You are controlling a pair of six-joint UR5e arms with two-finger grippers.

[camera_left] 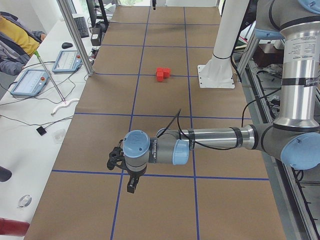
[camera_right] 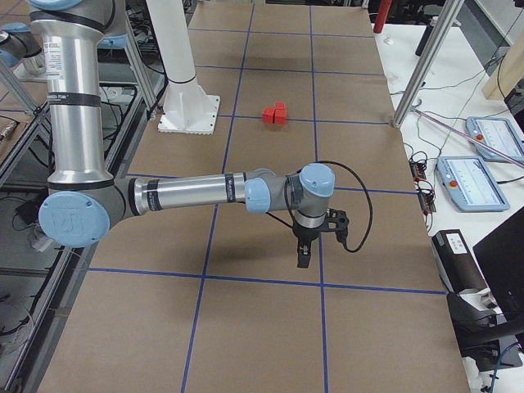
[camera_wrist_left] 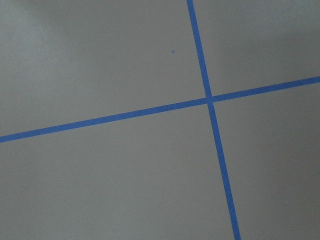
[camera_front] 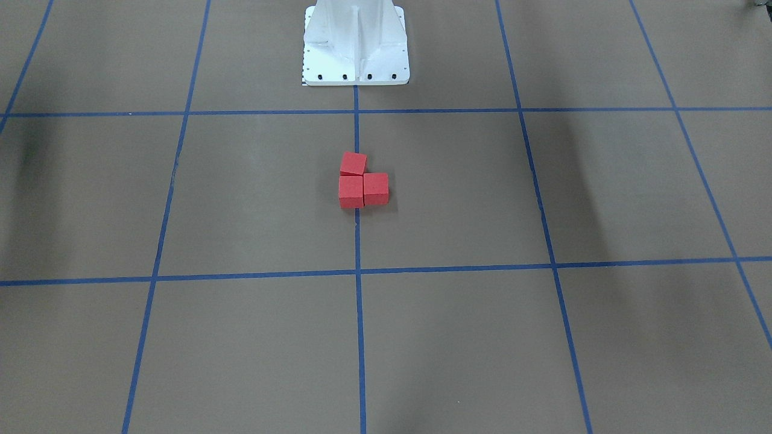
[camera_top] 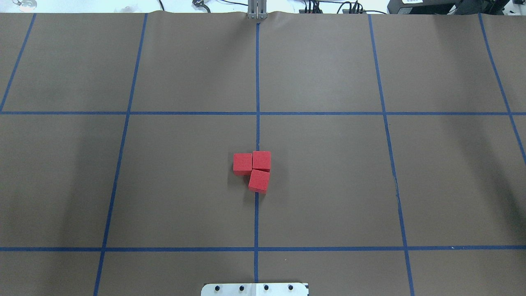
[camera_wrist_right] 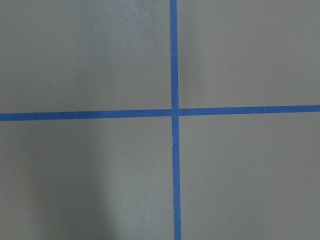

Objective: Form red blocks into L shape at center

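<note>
Nearest to me are my own tools. My left gripper [camera_left: 131, 186] hangs pointing down over the plain brown table surface [camera_top: 328, 185], well out towards the table's left end. My right gripper [camera_right: 303, 255] hangs the same way towards the right end. Each shows only in a side view, so I cannot tell whether the fingers are spread or closed. Neither wrist view shows fingers or a block, only brown surface and a crossing of blue tape.

Taking 12 o'clock as straight ahead from my white metal base [camera_top: 254, 289], the three small matte red cubes [camera_top: 261, 160] lie at 12 o'clock from it, on the middle blue tape line [camera_top: 257, 82] at the centre. From the left gripper they lie at roughly 3 o'clock, from the right at roughly 9 o'clock, a little back towards the base in both cases. Both grippers are well apart from them, and I judge neither arm clearly nearer.

In the overhead view the corner cube sits on the line. A second cube [camera_top: 242, 163] touches it at its 9 o'clock, and a third [camera_top: 259, 181] touches it at its 6 o'clock, turned slightly askew. I judge the L already formed; at most the skewed cube wants a small squaring nudge.
</note>
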